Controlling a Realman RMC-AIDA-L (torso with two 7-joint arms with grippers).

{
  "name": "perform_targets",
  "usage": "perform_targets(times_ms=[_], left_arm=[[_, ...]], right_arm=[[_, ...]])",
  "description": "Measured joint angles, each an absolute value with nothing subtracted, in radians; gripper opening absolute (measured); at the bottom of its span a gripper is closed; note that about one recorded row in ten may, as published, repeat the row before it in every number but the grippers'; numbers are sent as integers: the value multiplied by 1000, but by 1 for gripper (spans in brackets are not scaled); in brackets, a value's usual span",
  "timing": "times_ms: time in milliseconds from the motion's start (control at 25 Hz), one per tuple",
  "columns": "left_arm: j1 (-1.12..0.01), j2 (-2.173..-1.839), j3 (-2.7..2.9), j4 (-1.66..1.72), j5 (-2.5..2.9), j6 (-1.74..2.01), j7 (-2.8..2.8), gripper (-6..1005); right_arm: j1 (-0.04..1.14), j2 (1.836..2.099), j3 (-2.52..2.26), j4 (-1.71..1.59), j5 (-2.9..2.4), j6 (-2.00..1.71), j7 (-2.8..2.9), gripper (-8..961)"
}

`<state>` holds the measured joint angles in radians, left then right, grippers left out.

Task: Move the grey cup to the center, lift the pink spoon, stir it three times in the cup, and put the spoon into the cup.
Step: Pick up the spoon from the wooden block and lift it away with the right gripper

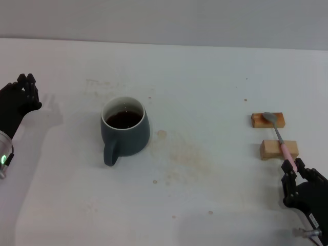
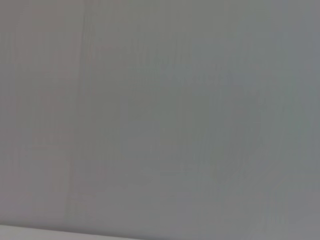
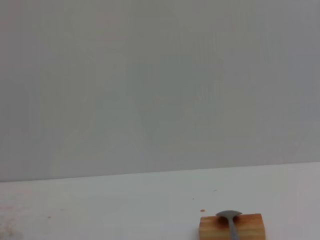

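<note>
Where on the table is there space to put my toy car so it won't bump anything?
The biggest bare patch lies between the grey cup and the two wooden blocks, though the tabletop there is stained. The strip behind the cup is bare too. It is crowded on the right, where the pink spoon rests across the blocks by the right tool.

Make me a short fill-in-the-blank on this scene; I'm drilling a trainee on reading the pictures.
1. The pink spoon rests across two wooden ____.
2. The grey cup holds dark ____.
3. The gripper nearest the spoon's handle is the ____ one.
4. The cup's handle points toward the ____.

Missing words: blocks; liquid; right; robot
</note>
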<state>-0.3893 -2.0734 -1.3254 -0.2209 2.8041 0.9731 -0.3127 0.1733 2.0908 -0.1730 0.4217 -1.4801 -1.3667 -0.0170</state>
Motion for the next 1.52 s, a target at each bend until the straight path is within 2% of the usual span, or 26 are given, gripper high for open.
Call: perform_targets(times_ms=[320, 1080, 1520], left_arm=[[-383, -2074, -1314, -231, 2803, 977, -318, 133], [-375, -2074, -1315, -233, 2802, 977, -318, 133], [-370, -2074, -1315, -233, 2803, 977, -317, 133]], right_arm=[[173, 2091, -170, 421, -1477, -1367, -23, 139], [182, 2091, -170, 409, -1478, -1459, -26, 133], [242, 2088, -167, 394, -1476, -1504, -27, 133]])
